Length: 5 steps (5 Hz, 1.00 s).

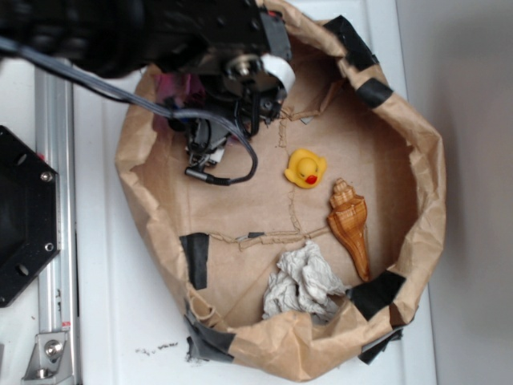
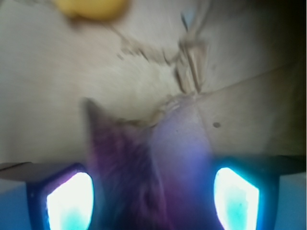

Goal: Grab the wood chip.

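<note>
**Wood chip between the pads, grip unconfirmed**

While the wrist view is badly blurred, we make out the wood chip [image 2: 127, 167] as a dark wedge rising between the two glowing pads [image 2: 69, 201] of our end effector [image 2: 152, 201]; whether it is clenched we cannot tell. A thin, jagged shard could slip or tilt out on lifting. Moving rightward in the paper-walled bin [image 1: 160, 241], the duck [image 1: 305, 168], paper wad [image 1: 304, 282] and conch shell [image 1: 351, 226] lie well apart, obstructing nothing.
</note>
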### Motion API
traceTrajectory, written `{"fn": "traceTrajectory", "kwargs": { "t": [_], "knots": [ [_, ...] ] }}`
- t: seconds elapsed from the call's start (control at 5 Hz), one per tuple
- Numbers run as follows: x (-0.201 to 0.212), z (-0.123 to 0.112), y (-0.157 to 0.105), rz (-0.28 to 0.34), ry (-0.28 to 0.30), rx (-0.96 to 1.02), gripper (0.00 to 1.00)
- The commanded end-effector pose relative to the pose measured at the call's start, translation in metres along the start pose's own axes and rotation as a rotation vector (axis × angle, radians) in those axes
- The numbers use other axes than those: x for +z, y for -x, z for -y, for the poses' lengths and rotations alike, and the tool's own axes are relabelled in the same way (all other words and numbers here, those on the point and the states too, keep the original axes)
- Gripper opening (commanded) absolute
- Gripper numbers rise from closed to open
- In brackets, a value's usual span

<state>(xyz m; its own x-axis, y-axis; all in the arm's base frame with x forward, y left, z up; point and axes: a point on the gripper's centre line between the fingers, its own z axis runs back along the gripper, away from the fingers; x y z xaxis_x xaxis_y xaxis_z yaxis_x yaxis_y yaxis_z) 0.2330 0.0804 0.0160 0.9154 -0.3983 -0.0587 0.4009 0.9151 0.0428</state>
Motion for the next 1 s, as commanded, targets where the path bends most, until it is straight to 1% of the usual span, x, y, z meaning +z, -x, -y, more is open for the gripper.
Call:
{"fn": "traceTrajectory", "kwargs": {
  "t": [0.0, 0.2, 0.4, 0.6, 0.8],
  "knots": [
    [-0.012, 0.013, -0.016, 0.032, -0.035, -0.055, 1.00],
    [-0.023, 0.017, -0.014, 0.025, -0.029, -0.056, 1.00],
    [-0.025, 0.020, -0.012, 0.037, -0.034, -0.033, 0.00],
    [-0.018, 0.022, -0.008, 0.057, -0.032, -0.038, 0.00],
    [-0.018, 0.021, -0.008, 0.055, -0.030, -0.034, 0.00]
  ]
}}
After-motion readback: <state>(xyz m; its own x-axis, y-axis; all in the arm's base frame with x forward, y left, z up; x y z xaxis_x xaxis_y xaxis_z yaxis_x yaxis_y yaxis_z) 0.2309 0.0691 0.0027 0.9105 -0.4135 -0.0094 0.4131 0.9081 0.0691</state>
